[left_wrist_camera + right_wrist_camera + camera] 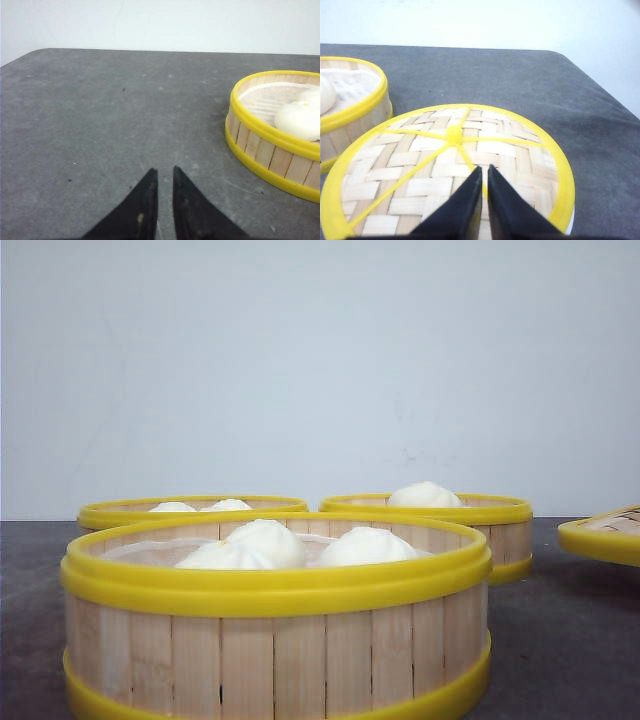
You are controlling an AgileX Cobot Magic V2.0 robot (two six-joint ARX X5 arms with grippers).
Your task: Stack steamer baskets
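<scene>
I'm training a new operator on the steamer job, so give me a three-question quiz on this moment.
1. True or false: the steamer baskets are already stacked.
2. How many buns show in the nearest basket in the front view? A) one B) three C) five
3. What lies under the right gripper?

Key: 1. False: all three stand apart on the table. 2. B. 3. The woven lid with the yellow rim.
</scene>
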